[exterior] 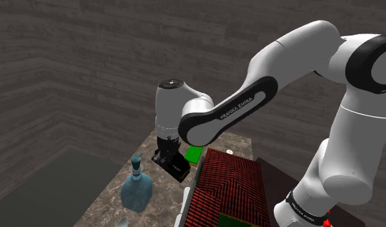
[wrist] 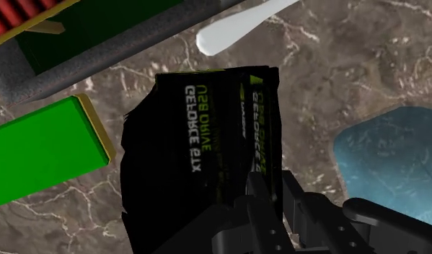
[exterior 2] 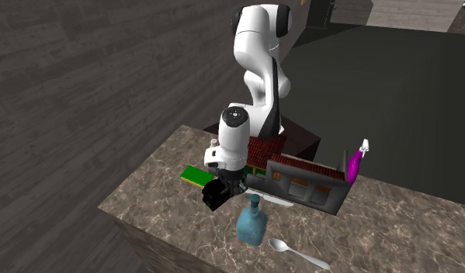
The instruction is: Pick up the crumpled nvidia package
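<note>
1. Dark plank walls back a marbled desk [exterior: 111,193] in the shoulder view. The white arm [exterior: 294,58] bends down over it, and its black fingers [exterior: 169,158] end at the black package [exterior: 178,170]. From the package, a blue bottle [exterior: 136,188] stands at seven o'clock, a green box [exterior: 194,154] at one o'clock and a red-roofed toy house [exterior: 227,190] at four o'clock.
2. In the second exterior view the package [exterior 2: 213,195] hangs directly under the hand, low at the desk. I cannot tell whether it touches the marble. The green box [exterior 2: 193,175] lies just beside it at ten o'clock and the bottle [exterior 2: 252,221] is near at four o'clock. A white spoon [exterior 2: 299,253] lies beyond the bottle. A purple spray bottle [exterior 2: 353,163] stands well apart at three o'clock, past the house.
3. In the wrist view the package [wrist: 203,144], lettered GEFORCE GTX, sits between the green box [wrist: 41,148] and the bottle [wrist: 387,155]. The fingers [wrist: 259,209] are clenched on the package's edge nearer the bottle, almost meeting with only that thin wall between them.
4. By my reading, the reach and the grasp are done. What is left is the lift, or most of it, because no clear gap shows beneath the package.
</note>
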